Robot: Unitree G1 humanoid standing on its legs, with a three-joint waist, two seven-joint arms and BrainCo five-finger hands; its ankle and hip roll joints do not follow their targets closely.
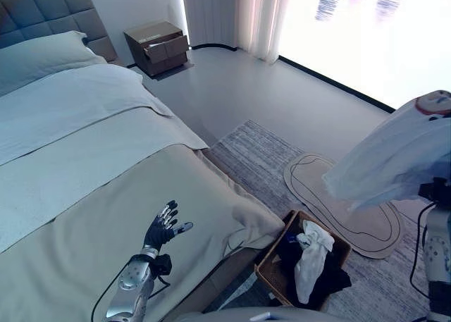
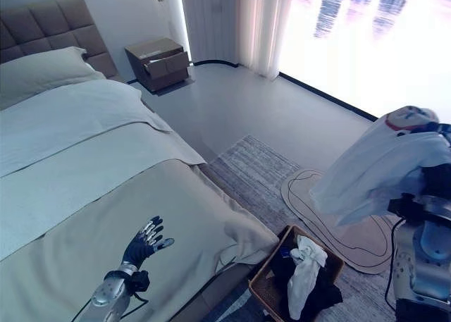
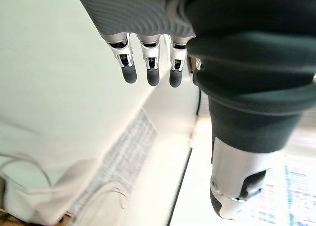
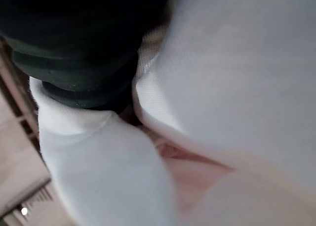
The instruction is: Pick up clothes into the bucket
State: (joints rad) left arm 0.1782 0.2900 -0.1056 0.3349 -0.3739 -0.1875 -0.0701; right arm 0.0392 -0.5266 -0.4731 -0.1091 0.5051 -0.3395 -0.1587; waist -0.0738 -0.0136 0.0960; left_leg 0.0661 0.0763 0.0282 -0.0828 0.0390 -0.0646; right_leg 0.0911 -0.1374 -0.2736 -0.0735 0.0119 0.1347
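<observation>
A white garment [image 1: 402, 160] with a reddish collar hangs in the air at the right, draped over my raised right hand [image 4: 79, 43]; the cloth [image 4: 237, 63] wraps close around the hand's dark cover. Below and to its left, a brown basket [image 1: 337, 239] stands on the floor at the foot corner of the bed. It holds a white cloth [image 1: 310, 255] on top of dark clothes [image 1: 331, 280]. My left hand [image 1: 163, 227] hovers open over the beige bedspread, its fingers [image 3: 150, 63] straight and holding nothing.
The bed [image 1: 84, 195] fills the left side, its cover hanging down beside the basket. A grey striped rug [image 1: 268, 153] and a beige oval mat [image 1: 352, 209] lie on the floor. A brown nightstand [image 1: 158, 47] stands by the far wall, curtains [image 1: 261, 19] beyond.
</observation>
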